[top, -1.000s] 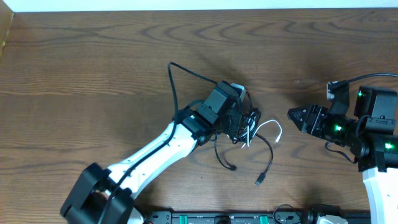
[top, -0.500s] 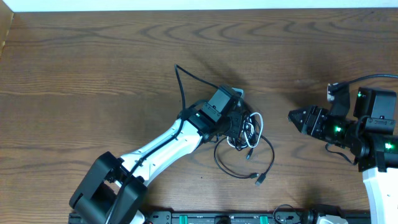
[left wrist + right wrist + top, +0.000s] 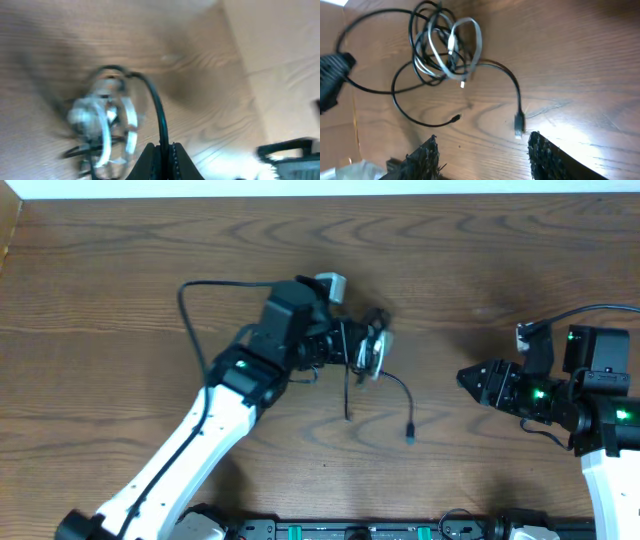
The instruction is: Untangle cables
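Dark brown wood-grain table [image 3: 120,240] carries the work area. The tangled bundle of thin black and white cables [image 3: 372,346] sits slightly toward 12 o'clock from the table centre in the overhead view. The left end effector [image 3: 352,346], on a white arm [image 3: 200,450] entering from 7 o'clock, is at the 9 o'clock side of the bundle and covers that side from above. In the left wrist view its fingers [image 3: 176,160] are pressed together on a single thin black cable strand [image 3: 159,112], which arcs up and over to the bundle. That view is blurred, and whether the bundle rests on the table or hangs clear cannot be determined.

Two loose ends leave the bundle. One straight black strand [image 3: 347,395] runs toward 6 o'clock. A second black strand [image 3: 408,395] curves toward 5 o'clock and ends in a small dark plug [image 3: 410,432]. In the right wrist view the short white cable [image 3: 479,40] loops through the black coils.

The right end effector [image 3: 466,377] is at 3 o'clock from the bundle, well apart from it, tips pointing toward 9 o'clock. Its fingers [image 3: 427,155] are spread wide, with bare wood showing between them. The curved strand with the plug lies between it and the bundle, nearer the bundle.

A thicker black wire [image 3: 186,305] of the left arm loops out toward 9 o'clock from the arm's wrist. A black rail [image 3: 350,532] runs along the 6 o'clock table edge.
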Controlling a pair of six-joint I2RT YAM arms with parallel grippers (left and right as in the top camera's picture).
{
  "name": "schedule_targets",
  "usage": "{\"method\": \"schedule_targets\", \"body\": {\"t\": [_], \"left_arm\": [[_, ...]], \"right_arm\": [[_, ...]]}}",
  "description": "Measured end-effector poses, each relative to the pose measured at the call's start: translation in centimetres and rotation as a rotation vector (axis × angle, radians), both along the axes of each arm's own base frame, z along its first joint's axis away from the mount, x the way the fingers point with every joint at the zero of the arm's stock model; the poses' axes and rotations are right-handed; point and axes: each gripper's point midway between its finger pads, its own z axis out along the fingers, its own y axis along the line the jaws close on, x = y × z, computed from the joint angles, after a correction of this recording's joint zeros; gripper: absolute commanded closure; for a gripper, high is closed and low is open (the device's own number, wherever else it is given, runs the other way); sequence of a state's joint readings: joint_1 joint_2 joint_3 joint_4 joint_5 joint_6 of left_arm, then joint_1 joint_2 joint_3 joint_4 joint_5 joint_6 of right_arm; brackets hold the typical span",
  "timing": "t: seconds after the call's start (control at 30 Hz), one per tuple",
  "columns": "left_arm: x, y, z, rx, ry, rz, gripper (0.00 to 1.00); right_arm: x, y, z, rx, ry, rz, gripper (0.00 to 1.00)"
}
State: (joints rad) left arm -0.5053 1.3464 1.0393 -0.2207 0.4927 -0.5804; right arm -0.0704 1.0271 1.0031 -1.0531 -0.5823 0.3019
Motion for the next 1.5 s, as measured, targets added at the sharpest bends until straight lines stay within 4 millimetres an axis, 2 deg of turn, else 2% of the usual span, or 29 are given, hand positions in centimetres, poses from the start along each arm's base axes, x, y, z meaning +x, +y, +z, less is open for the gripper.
{"method": "schedule_targets", "body": {"t": [0.17,0.3,0.5,0.6,0.67,0.83,0.97,1.07,1.23,1.27,1.3,1.37,1.5], "left_arm": [[0.9,0.9,2.7,-0.114,0.012,0.078,0.92],[0.8,0.9,4.6,-0.17,-0.011,0.087,0.92],[0.4,0.9,4.4,-0.176,0.021,0.082,0.92],[0.1,0.9,3.9,-0.167,0.039,0.08,0.92],[-0.1,1.1,3.4,-0.153,0.063,0.083,0.92],[-1.3,2.3,0.4,-0.043,0.148,0.102,0.92],[-2.0,4.5,-3.4,0.111,0.241,0.173,0.92],[-1.9,5.4,-6.1,0.195,0.3,0.207,0.92],[-1.2,5.7,-10.2,0.281,0.386,0.23,0.92],[-1.2,5.8,-11.1,0.296,0.406,0.231,0.87],[-1.2,5.8,-12.0,0.31,0.427,0.23,0.78],[-1.3,5.8,-13.5,0.337,0.464,0.224,0.69],[-1.6,5.9,-15.7,0.369,0.523,0.223,0.69]], "right_arm": [[-0.7,1.3,-0.8,0.009,0.018,0.055,0.45],[-0.7,2.4,-1.4,0.032,0.004,0.098,0.43],[0.3,4.9,-2.4,0.106,-0.066,0.196,0.43],[0.7,5.6,-3.7,0.126,-0.064,0.215,0.52],[1.1,6.1,-4.4,0.149,-0.065,0.221,0.55],[1.8,7.8,-5.5,0.214,-0.062,0.257,0.55],[2.4,8.9,-5.7,0.244,-0.058,0.275,0.56],[2.5,9.7,-6.2,0.252,-0.046,0.294,0.58],[2.2,10.9,-7.0,0.248,-0.008,0.308,0.6],[2.1,11.0,-7.2,0.242,0.0,0.306,0.6],[2.1,11.1,-7.4,0.235,0.006,0.305,0.6],[2.1,11.2,-7.7,0.222,0.014,0.299,0.6],[2.3,10.9,-8.0,0.202,0.019,0.275,0.64]]}}
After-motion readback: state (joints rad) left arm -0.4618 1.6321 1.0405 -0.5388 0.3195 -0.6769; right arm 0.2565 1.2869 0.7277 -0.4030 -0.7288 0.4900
